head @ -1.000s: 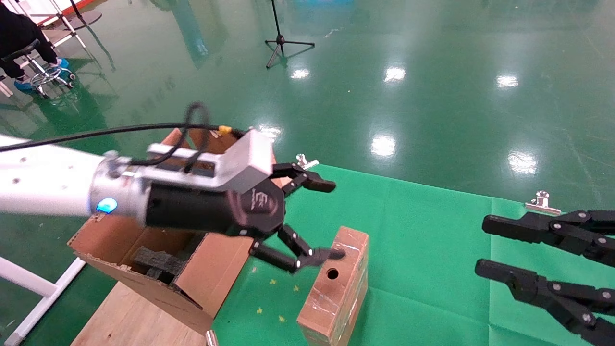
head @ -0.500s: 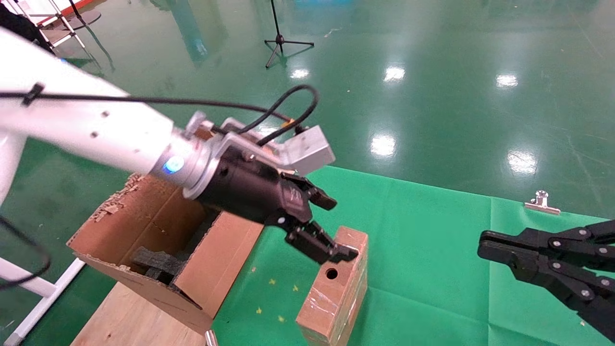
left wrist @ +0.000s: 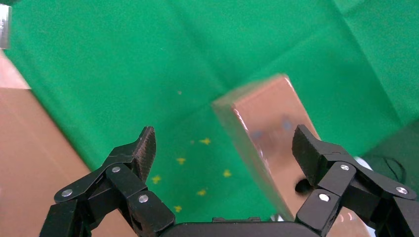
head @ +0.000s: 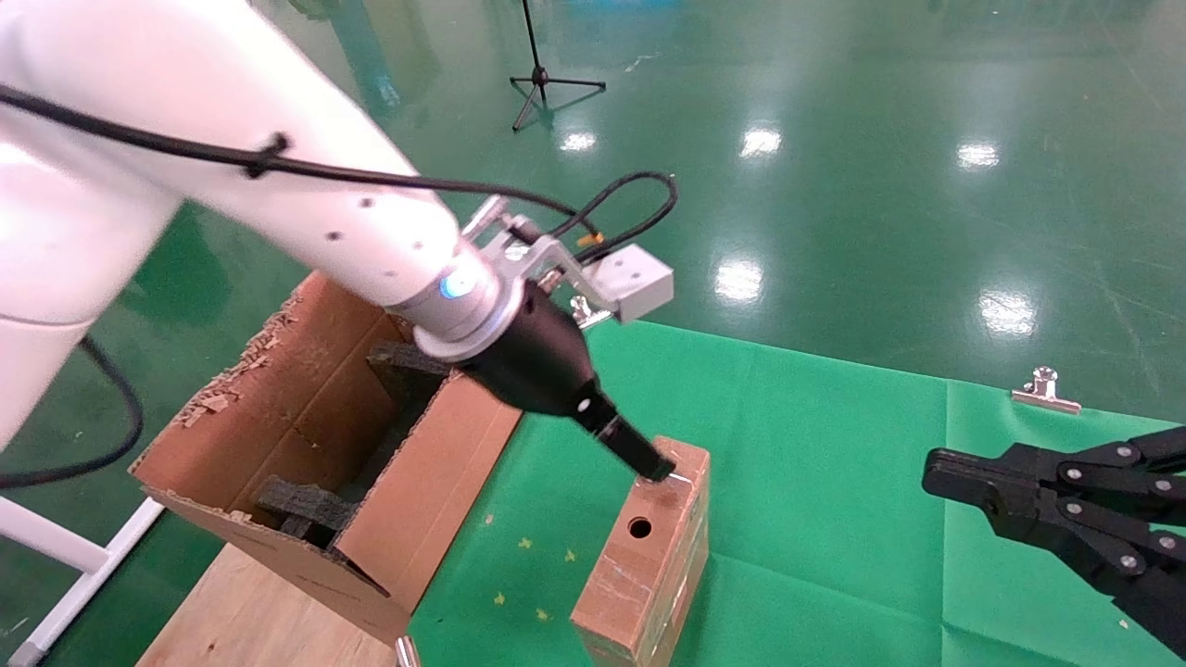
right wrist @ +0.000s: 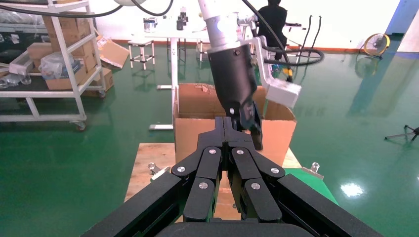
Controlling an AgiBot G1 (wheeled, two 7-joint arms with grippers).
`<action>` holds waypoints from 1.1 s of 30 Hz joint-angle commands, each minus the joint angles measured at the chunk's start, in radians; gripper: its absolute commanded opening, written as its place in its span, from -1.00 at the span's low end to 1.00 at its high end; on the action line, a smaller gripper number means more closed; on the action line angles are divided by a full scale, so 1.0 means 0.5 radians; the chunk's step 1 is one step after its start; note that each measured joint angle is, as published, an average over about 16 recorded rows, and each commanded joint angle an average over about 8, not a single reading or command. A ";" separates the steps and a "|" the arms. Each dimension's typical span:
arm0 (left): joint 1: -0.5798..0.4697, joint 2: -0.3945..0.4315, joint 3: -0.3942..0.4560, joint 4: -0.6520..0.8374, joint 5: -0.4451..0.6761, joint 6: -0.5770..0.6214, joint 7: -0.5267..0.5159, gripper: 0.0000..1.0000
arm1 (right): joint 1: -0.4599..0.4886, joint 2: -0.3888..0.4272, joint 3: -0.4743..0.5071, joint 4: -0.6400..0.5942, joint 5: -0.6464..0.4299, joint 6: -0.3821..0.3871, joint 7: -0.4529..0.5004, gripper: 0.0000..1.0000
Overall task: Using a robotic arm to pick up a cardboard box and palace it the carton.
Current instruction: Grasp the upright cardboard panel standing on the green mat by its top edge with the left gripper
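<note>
The left gripper (head: 660,471), on the white robotic arm (head: 278,176), reaches down to the top far end of the cardboard box (head: 649,560). In the left wrist view its jaws stand wide open, one finger (left wrist: 143,150) out over the green cloth (left wrist: 148,64) and the other finger (left wrist: 311,153) over the holed face of the box (left wrist: 269,128), so the box is not clamped. In the head view only a single dark fingertip shows, touching or just above the box's top edge.

The cardboard box stands on end on the green-covered worktop (head: 834,463), leaning slightly, with its round hole (head: 639,528) in the narrow face turned up. It is just beside the carton (head: 324,463), which sits at the left edge of the worktop with its ragged flaps raised and dark foam pieces (head: 306,505) inside.

The right gripper (head: 936,468) hangs parked over the right side of the worktop, well apart from the box; the right wrist view shows its jaws (right wrist: 228,131) pressed closed on nothing. Two metal clips (head: 1045,387) pin the cloth at the far edge.
</note>
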 commanded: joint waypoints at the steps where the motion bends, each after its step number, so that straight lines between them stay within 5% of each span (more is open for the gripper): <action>1: -0.051 0.054 0.101 -0.003 0.069 -0.010 -0.156 1.00 | 0.000 0.000 0.000 0.000 0.000 0.000 0.000 -1.00; 17: -0.051 0.235 0.328 0.000 0.026 -0.044 -0.435 1.00 | 0.000 0.000 -0.001 0.000 0.001 0.000 0.000 -1.00; 18: -0.050 0.240 0.338 -0.001 0.025 -0.044 -0.438 1.00 | 0.000 0.000 -0.001 0.000 0.001 0.000 -0.001 -0.92; 22: -0.059 0.265 0.387 -0.001 0.037 -0.038 -0.433 1.00 | 0.000 0.001 -0.001 0.000 0.001 0.001 -0.001 0.04; 24: -0.063 0.271 0.400 -0.001 0.042 -0.036 -0.429 0.75 | 0.000 0.001 -0.001 0.000 0.001 0.001 -0.001 0.53; 26: -0.068 0.277 0.410 0.000 0.047 -0.034 -0.426 0.25 | 0.000 0.001 -0.001 -0.001 0.001 0.001 -0.001 0.96; 31: -0.067 0.270 0.398 0.000 0.044 -0.034 -0.428 -0.93 | 0.000 0.001 -0.001 -0.001 0.001 0.001 -0.001 1.00; 33: -0.065 0.268 0.394 0.000 0.042 -0.034 -0.429 -1.00 | 0.000 0.001 -0.001 -0.001 0.001 0.001 -0.001 1.00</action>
